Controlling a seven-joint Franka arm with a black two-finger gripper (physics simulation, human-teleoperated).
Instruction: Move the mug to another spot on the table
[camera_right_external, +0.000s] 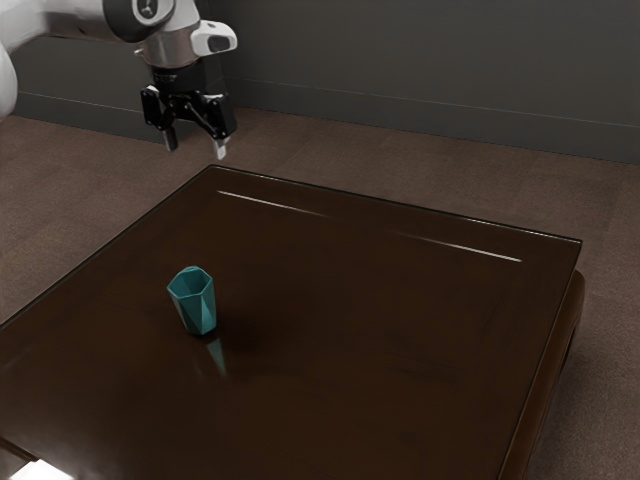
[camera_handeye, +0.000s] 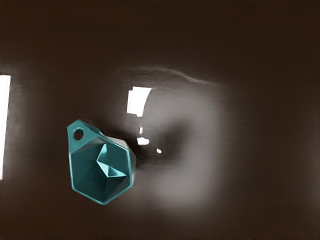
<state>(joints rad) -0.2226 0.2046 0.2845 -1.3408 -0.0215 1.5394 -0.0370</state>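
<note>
Hovering empty and wide open above the dark glossy table (camera_right_external: 400, 330), the black pincer (camera_right_external: 196, 148) should descend straight over the upright teal faceted mug (camera_right_external: 192, 298) (standing toward the exterior view's left), straddling its walls.

— Is there any writing, brand, number or sign to read here?
— None that can be read.
— Not even on the small teal faceted mug (camera_right_external: 192, 298) (camera_handeye: 102, 165)?
— No, its flat faces are plain teal, inside and out.
— And the glossy dark brown table (camera_right_external: 400, 320) (camera_handeye: 250, 150)?
— Only white glints of light on its top, near the mug and along the far edge, and they form no letters or figures
</note>
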